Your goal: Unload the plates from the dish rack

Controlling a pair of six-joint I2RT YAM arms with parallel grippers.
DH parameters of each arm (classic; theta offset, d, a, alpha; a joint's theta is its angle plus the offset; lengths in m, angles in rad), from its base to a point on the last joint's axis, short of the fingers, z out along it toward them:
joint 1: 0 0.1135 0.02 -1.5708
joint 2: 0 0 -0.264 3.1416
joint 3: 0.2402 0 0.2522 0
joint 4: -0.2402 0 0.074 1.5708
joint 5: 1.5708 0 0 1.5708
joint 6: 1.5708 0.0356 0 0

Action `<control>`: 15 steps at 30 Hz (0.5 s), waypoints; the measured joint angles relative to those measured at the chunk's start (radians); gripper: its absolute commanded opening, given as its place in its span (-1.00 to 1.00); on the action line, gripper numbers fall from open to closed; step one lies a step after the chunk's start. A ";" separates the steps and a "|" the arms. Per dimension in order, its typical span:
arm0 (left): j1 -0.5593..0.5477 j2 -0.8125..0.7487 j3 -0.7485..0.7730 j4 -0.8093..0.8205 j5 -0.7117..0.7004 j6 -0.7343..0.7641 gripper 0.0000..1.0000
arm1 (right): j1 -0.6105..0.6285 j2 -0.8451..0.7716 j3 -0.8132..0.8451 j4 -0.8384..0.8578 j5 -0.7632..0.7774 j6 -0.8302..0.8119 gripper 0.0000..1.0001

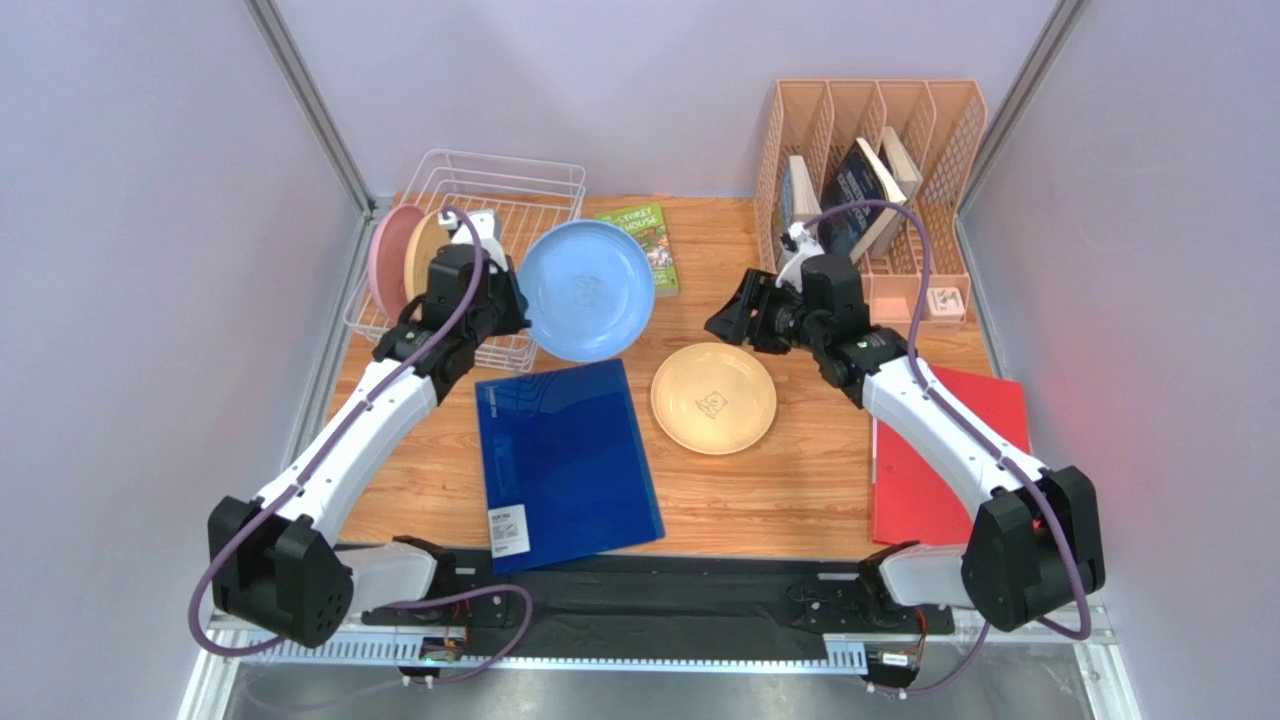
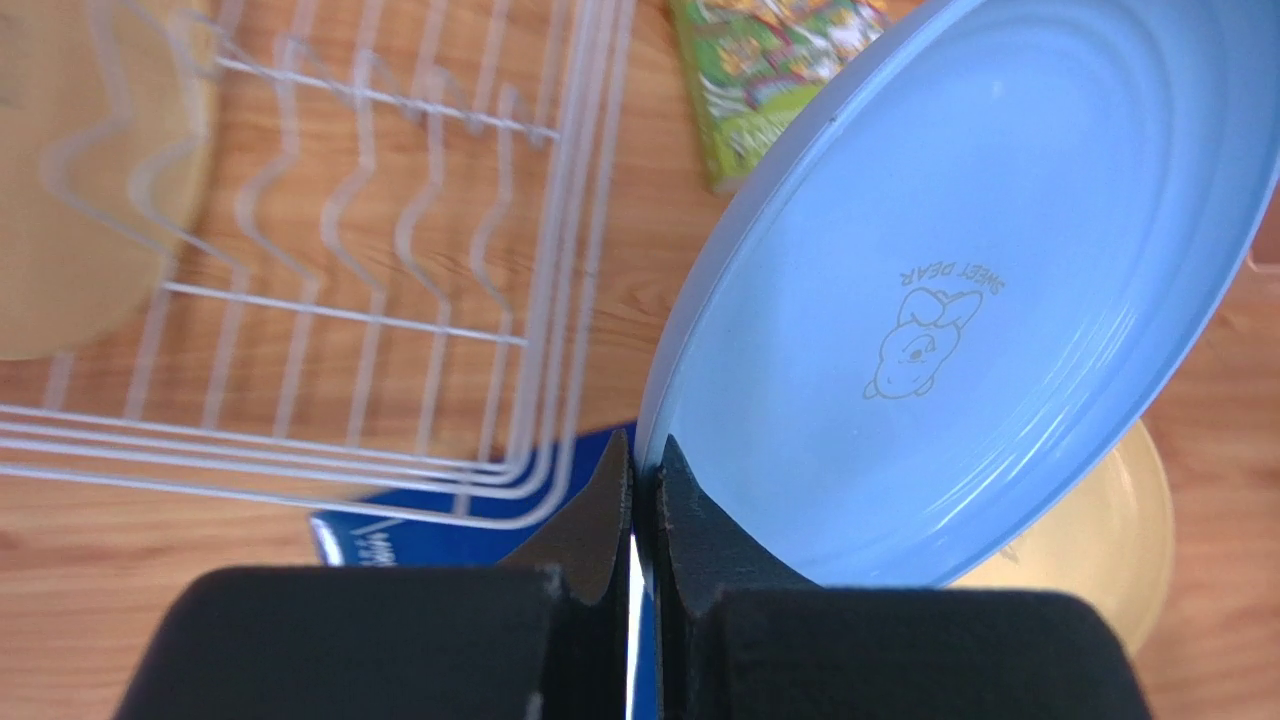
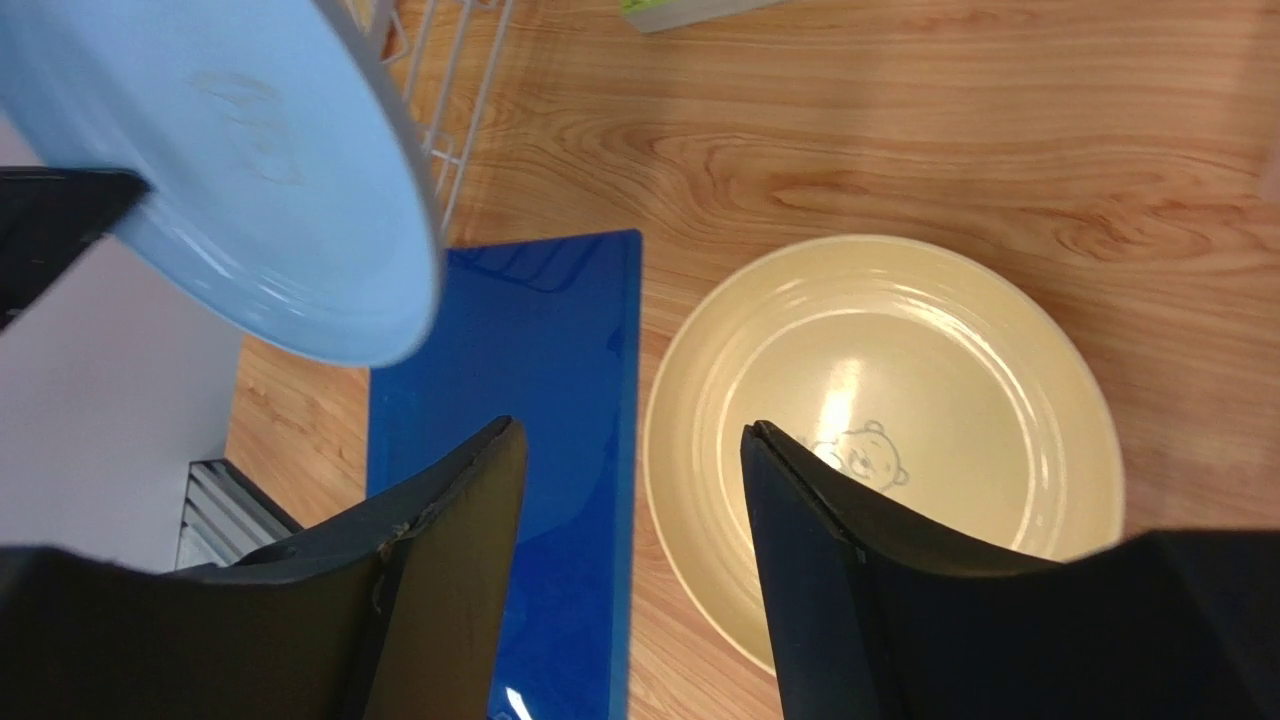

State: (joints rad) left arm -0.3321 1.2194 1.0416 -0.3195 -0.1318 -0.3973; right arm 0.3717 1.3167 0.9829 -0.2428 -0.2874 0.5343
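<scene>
Top external view: the left gripper (image 1: 511, 308) is clamped on the near-left rim of the light blue plate (image 1: 586, 290), which is held tilted in the air just to the right of the dish rack (image 1: 529, 168). Behind those jaws, a pink plate (image 1: 385, 258) and a tan plate (image 1: 428, 245) stand on edge in the rack's left end. The right gripper (image 1: 724, 318) has its fingers apart and nothing between them; the yellow plate (image 1: 714, 398) lies flat on the table (image 1: 751, 503) just below and in front of it. A blue folder (image 1: 568, 458) lies between the two arms.

Left wrist view: both fingertips meet tightly on the blue plate's rim, and the plate spreads up and to the right of them, its bear mark showing. The rack's wires lie to the left of the jaws, with the tan plate at the far left. An edge of the yellow plate shows under the blue one.

Right wrist view: the jaws stand well apart, holding nothing. The yellow plate lies beneath the right finger, the blue folder beneath the left one, and the blue plate hangs up to the left.
</scene>
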 measured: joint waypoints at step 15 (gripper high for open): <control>-0.121 0.064 -0.005 0.011 0.166 -0.095 -0.91 | 0.076 0.148 0.056 0.106 -0.011 0.018 -1.00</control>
State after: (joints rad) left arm -0.4526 1.2839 1.0363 -0.3088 0.0345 -0.4927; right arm 0.4480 1.4647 1.0389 -0.1371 -0.2981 0.5522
